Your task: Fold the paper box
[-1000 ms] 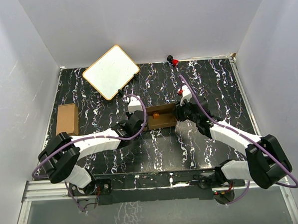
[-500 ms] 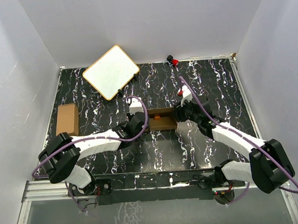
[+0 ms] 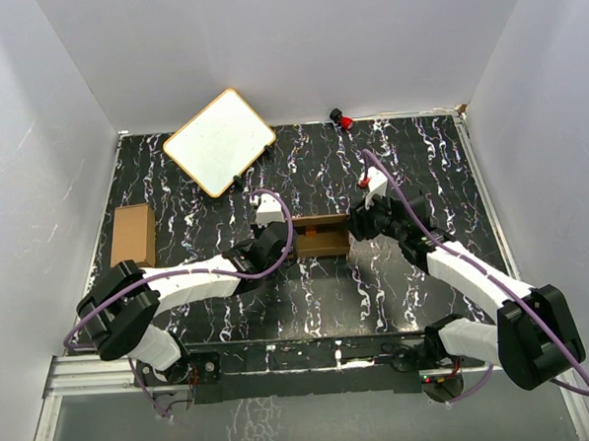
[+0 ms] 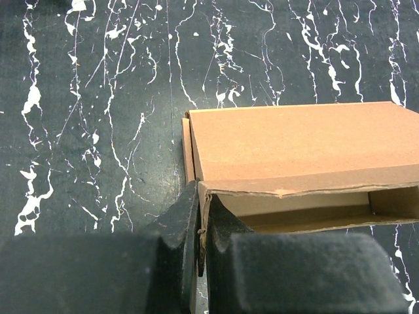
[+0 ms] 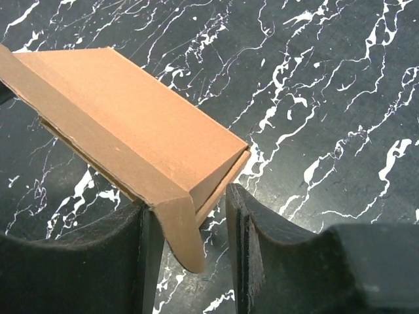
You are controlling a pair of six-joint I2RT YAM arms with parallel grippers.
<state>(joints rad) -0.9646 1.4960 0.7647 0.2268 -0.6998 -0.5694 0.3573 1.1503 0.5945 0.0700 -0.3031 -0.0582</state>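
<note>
A black table (image 3: pixel 420 155) veined with white, enclosed by plain white walls (image 3: pixel 295 43), fills the top view. Near its middle lies the paper box (image 3: pixel 320 236), a brown oblong carton partly closed, its lid raised along the near long side so that the hollow interior shows in the left wrist view. The left gripper (image 4: pixel 201 216) is clamped tight on the thin cardboard wall at the box's left end. At the opposite end the right gripper (image 5: pixel 186 222) has its fingers apart on either side of the box's corner; a loose end flap (image 5: pixel 180 229) curls down between them, with a clear gap beside the finger on the right of that view. Well apart to the left, by the table's edge, lies a second small brown carton (image 3: pixel 132 235). A white board (image 3: pixel 219 141) with a tan rim sits at the far left corner, and a small red object (image 3: pixel 343 118) at the far edge.
</note>
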